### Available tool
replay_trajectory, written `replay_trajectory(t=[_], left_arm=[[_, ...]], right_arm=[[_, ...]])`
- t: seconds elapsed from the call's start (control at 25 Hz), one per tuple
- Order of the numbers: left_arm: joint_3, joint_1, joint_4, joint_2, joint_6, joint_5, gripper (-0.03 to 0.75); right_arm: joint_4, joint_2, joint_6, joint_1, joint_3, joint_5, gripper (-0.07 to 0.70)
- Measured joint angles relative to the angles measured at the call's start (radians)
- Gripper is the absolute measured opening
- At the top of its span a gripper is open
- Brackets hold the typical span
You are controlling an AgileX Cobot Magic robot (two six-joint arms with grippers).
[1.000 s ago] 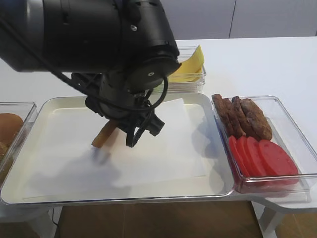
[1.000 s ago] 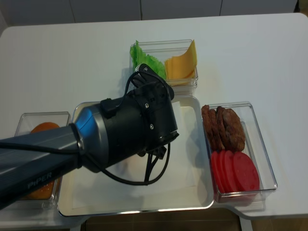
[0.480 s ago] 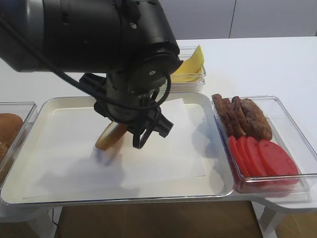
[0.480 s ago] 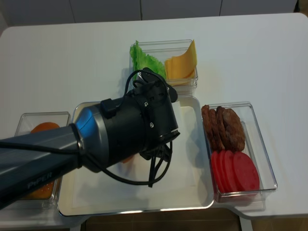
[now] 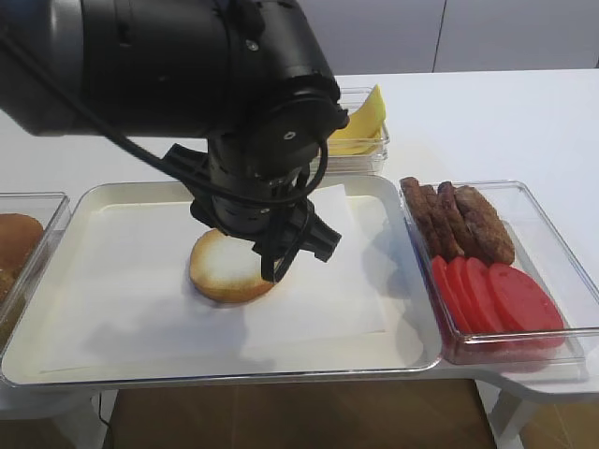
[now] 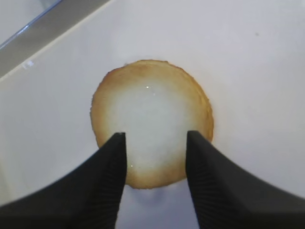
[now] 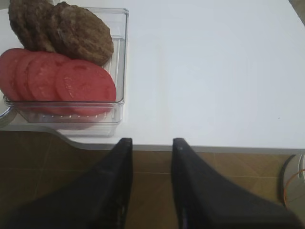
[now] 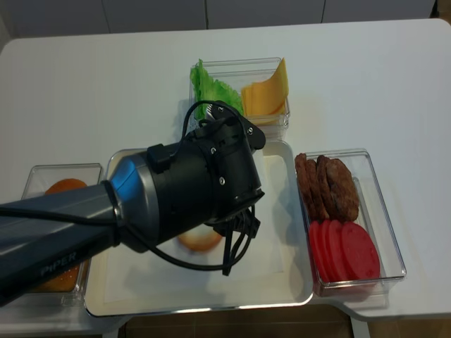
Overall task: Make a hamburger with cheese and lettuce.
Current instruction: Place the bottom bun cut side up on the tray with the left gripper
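Note:
The hamburger bun half [image 5: 227, 267] lies flat, pale cut face up, on the white paper in the tray [image 5: 56, 360]. It fills the left wrist view [image 6: 152, 107] and peeks out under the arm in the other high view [image 8: 198, 241]. My left gripper [image 6: 156, 135] is open and empty just above the bun, its fingers [image 5: 277, 265] apart over the bun's right side. The cheese [image 8: 265, 94] and the lettuce [image 8: 211, 87] share a clear box behind the tray. My right gripper [image 7: 151, 141] is open and empty, off the table's front edge.
A clear box on the right holds dark patties [image 5: 463, 221] and red tomato slices [image 5: 493, 296]; both show in the right wrist view [image 7: 62, 78]. A box with more buns [image 8: 63, 187] stands left of the tray. My large left arm [image 8: 176, 197] covers the tray's middle.
The bun half hung tilted in my left gripper; now it lies flat on the paper. The left gripper has opened, let it go, and shifted slightly right.

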Motion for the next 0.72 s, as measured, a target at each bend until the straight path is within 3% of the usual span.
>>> replay_trajectory(t=[0.44, 0.56, 0.72], left_arm=[[0.000, 0.000, -0.009, 0.000, 0.004, -0.026, 0.312], [0.000, 0.006, -0.056, 0.000, 0.077, -0.036, 0.312], [0.000, 0.070, -0.197, 0.000, 0.231, -0.038, 0.312]], right_arm=[[0.000, 0.000, 0.000, 0.000, 0.000, 0.000, 0.216], [0.000, 0.000, 0.000, 0.000, 0.000, 0.000, 0.216], [0.000, 0.000, 0.000, 0.000, 0.000, 0.000, 0.216]])
